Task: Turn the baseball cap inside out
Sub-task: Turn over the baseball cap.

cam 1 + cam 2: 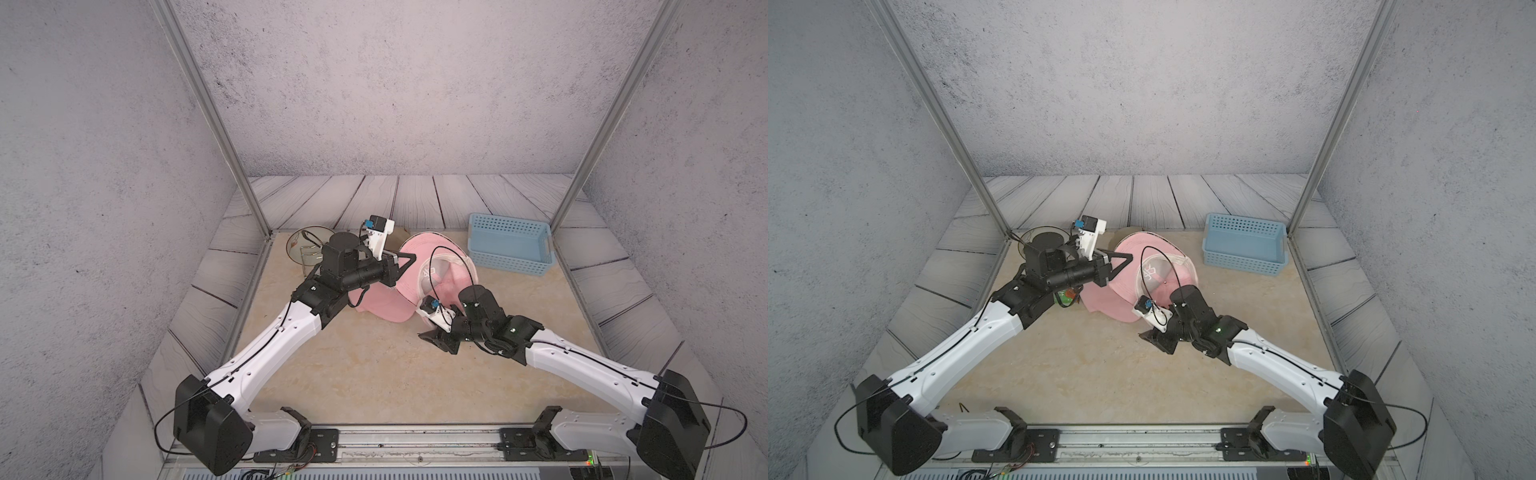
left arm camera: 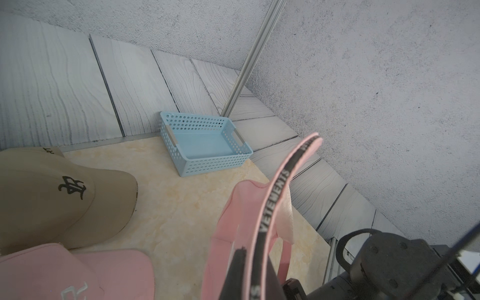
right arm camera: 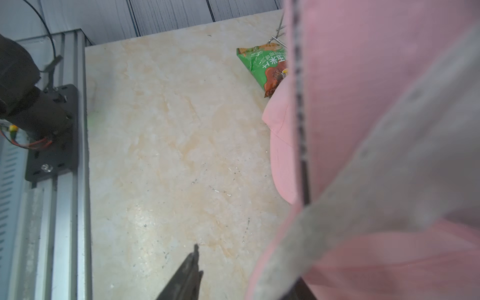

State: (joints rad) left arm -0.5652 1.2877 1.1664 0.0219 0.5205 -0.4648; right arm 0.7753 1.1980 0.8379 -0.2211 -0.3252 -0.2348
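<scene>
Pink baseball cap [image 1: 446, 289] held clear of table [image 1: 353, 374], brim up, opening turned upward. Brim clamped by left gripper [image 1: 411, 261]. Right gripper [image 1: 438, 343] low beside cap, jaws apart, seemingly nothing gripped; wrist view partly blocked by fabric. Step judged: crown inversion, not yet done. Next: crown to be gripped or pushed through opening, brim held firm.

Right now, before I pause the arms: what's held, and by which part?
The left gripper is shut on the pink cap, at its lettered brim edge. The right gripper stands open, seemingly holding nothing.
</scene>
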